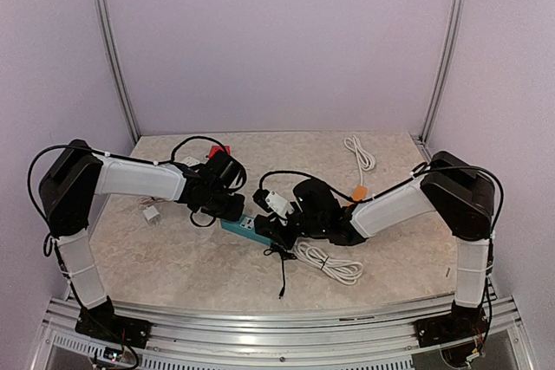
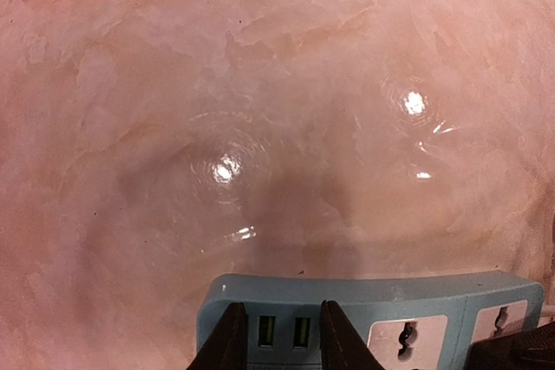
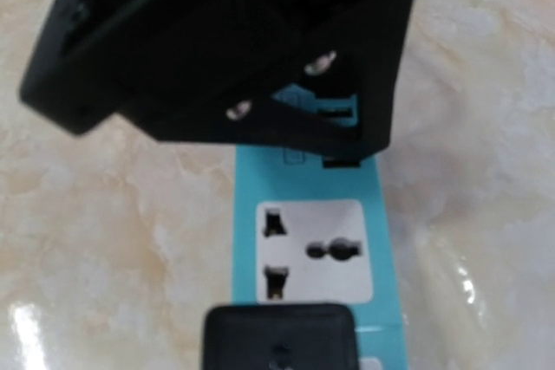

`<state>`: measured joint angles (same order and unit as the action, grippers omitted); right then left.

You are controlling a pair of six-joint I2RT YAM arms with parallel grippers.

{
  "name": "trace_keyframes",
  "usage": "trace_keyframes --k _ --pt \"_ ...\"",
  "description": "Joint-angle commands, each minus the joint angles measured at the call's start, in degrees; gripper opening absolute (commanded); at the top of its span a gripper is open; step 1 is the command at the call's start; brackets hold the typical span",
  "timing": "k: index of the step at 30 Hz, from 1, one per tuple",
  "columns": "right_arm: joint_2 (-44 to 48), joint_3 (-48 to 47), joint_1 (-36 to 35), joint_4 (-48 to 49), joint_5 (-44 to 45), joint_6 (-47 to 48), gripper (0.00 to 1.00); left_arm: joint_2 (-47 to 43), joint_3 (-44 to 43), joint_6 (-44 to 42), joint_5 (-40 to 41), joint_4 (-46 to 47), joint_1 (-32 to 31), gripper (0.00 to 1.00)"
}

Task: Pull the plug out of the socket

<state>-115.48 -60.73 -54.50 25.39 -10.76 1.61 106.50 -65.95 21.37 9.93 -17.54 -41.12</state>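
Plug (image 3: 277, 335): black, boxy, matte moulded plastic. It appears seated in the power strip (image 2: 364, 288), on the outlet just beyond the vacant white one, counting from the strip's USB end; not yet out.

Right gripper (image 1: 279, 224) reaches in over the plugged part of the strip; its fingers fall outside its own wrist view, so we cannot tell whether it is spread or already nipping the plug.

Left gripper (image 2: 281, 309) stands tip-down on the strip's USB end; fingers (image 2: 230, 340) narrowly parted either side of the two ports, pinching nothing we can see; we read it as a hold-down.

Risks, as we judge them:
- the strip looks light and slick, and the table (image 2: 260, 84) under it is glossy; if the hold-down skids, the whole strip may rise with the plug instead of releasing it;
- a pull tilted off the pin axis could bind the pins in the outlet;
- both wrists crowd the strip, so a sharp release could knock one into the other;
- the thin black cable (image 1: 279, 270) trailing off the strip's near side could snag.

Materials:
- strip teal, smooth satin plastic, rounded corners; white outlet plates with dark slots;
- table marbled pink-beige, polished enough to mirror the lamps.
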Motion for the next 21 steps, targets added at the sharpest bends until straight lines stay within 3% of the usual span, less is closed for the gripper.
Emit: trace_keyframes --k 1,11,21 --pt "3.88 -1.38 0.34 -2.97 -2.47 -0.83 0.13 4.13 1.47 -0.11 1.31 -4.35 -0.16 0.27" --pt "6.16 -2.14 0.32 -3.5 -2.78 -1.23 0.12 5.78 1.2 0.31 2.58 -4.9 -0.99 0.27" --pt "9.72 2.23 0.97 -1.37 -3.52 -4.59 0.12 -1.0 0.39 -0.85 4.48 -2.34 -0.8 0.53"
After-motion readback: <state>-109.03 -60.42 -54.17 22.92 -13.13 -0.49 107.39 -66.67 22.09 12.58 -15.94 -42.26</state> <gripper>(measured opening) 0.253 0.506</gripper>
